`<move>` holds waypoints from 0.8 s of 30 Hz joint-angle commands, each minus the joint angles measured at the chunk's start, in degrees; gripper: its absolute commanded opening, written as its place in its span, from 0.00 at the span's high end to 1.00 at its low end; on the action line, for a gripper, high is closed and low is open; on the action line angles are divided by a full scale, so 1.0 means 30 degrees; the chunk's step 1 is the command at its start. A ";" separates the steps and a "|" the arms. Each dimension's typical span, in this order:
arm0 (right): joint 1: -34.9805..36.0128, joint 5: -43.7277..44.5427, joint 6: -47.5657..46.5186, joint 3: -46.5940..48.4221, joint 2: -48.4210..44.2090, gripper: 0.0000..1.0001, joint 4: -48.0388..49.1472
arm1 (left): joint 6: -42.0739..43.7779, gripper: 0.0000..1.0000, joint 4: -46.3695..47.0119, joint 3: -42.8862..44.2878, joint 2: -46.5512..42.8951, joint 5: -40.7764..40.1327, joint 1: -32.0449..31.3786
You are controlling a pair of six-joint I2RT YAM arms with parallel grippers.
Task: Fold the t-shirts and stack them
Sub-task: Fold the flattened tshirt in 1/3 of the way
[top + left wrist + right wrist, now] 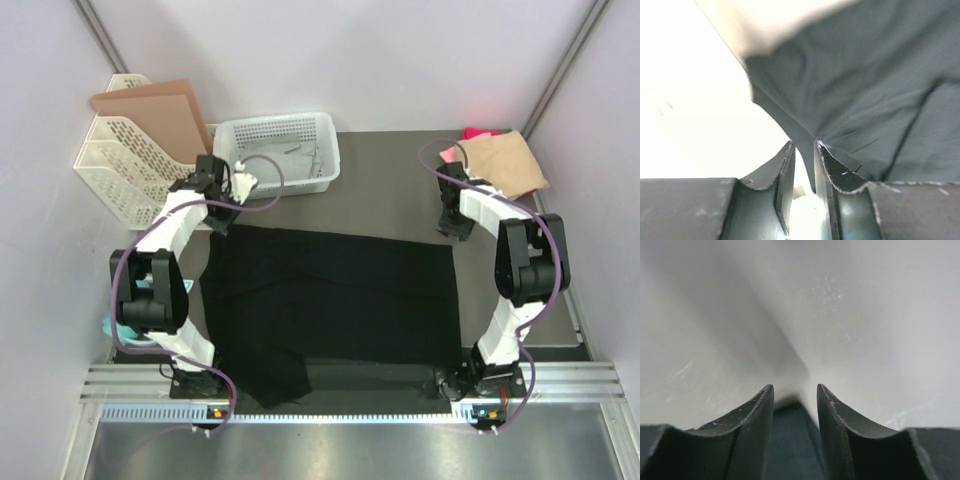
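The black t-shirt [330, 290] lies spread flat across the middle of the table, one sleeve hanging toward the near edge. My left gripper [222, 222] is raised above its far left corner. In the left wrist view that gripper [804, 142] has its jaws nearly together, holding nothing, the black t-shirt [865, 75] lying below. My right gripper [455, 228] is at the far right corner. In the right wrist view this gripper [795, 386] is open, its fingers apart with the edge of the black t-shirt [790, 440] lying between them. A tan t-shirt [510, 165] and a pink t-shirt [480, 133] lie at the far right.
A white mesh basket [280, 155] stands at the back, just beyond the left gripper. Left of it is a white rack [120, 165] holding brown cardboard sheets [155, 108]. Walls close in on both sides.
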 commanded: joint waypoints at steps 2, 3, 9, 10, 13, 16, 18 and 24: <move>0.1332 0.0204 -0.0085 -0.0270 -0.3774 0.58 -0.0561 | -0.1017 0.71 -0.1991 0.2093 -0.2126 0.1542 -0.1588; 0.1568 0.0350 -0.0085 -0.0765 -0.4561 0.57 -0.0532 | -0.1047 0.71 -0.2108 0.2094 -0.2388 0.1572 -0.1793; 0.3064 -0.0816 0.0293 -0.2960 -0.6529 0.54 -0.0592 | -0.1164 0.70 -0.1905 0.0602 -0.3501 0.0636 -0.3229; 0.3123 -0.1197 0.0411 -0.3344 -0.6706 0.54 -0.0417 | -0.1164 0.70 -0.1788 0.0339 -0.3562 0.0490 -0.3318; 0.3212 -0.1289 0.0471 -0.4548 -0.6534 0.54 0.0258 | -0.1281 0.70 -0.1348 -0.0541 -0.3855 0.0343 -0.3348; 0.3182 -0.1260 0.0296 -0.4608 -0.5188 0.54 0.0580 | -0.1457 0.71 -0.1318 -0.1098 -0.3973 0.0284 -0.3377; 0.3095 -0.1260 0.0266 -0.4521 -0.4221 0.54 0.1046 | -0.1516 0.71 -0.1348 -0.1595 -0.4409 0.0108 -0.3377; 0.2217 -0.0939 0.0003 -0.2707 -0.1029 0.55 0.1402 | -0.1048 0.71 -0.1433 -0.3793 -0.6487 -0.0069 -0.3348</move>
